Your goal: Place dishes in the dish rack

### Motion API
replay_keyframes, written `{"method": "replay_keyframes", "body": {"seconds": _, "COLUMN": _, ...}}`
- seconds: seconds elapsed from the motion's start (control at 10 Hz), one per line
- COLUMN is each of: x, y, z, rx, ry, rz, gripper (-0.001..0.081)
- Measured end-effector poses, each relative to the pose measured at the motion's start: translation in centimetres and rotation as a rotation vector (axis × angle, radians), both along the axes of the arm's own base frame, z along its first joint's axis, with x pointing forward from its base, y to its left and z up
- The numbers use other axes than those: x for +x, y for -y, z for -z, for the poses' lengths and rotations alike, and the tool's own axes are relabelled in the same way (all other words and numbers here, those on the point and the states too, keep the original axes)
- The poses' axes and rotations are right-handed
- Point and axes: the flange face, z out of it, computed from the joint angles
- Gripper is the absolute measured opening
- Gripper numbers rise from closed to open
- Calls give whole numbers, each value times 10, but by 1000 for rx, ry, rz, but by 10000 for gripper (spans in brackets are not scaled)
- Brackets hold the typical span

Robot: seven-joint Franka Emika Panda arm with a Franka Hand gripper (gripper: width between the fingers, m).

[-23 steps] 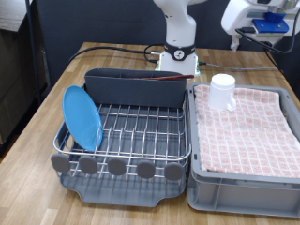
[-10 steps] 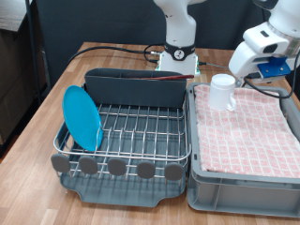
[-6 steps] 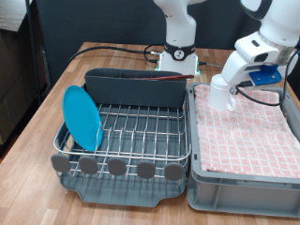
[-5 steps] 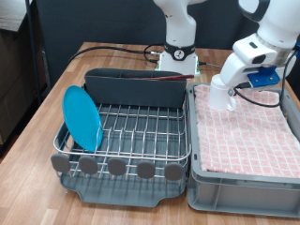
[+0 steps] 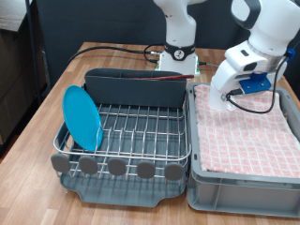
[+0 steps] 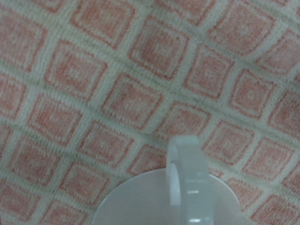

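In the exterior view the arm's white hand hangs low over the far end of the grey crate, the one lined with pink checkered cloth, on that view's right. The claw is down at the white mug, and the hand's housing covers most of the mug, so only its lower body shows. The fingers themselves are hidden, and I cannot tell whether the claw is wide, narrow or gripping.

The wrist view is blurred: it shows the checkered cloth and, cut off at the frame's edge, the mug's rim and handle. No fingertips show in it.

The dish rack stands on the wooden worktop at the exterior view's left. The blue plate stands on edge in its wires at the left end. The tall grey caddy runs along the rack's far side, with something reddish lying along its top, too thin to make out.
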Motion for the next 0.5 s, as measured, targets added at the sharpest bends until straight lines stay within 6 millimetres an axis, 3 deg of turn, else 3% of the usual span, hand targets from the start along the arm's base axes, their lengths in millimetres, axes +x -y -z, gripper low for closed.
{"method": "replay_keyframes", "body": {"seconds": 0.5, "x": -2, "y": 6, "z": 13, "rx": 4, "ry": 0, "rz": -5, "gripper": 803}}
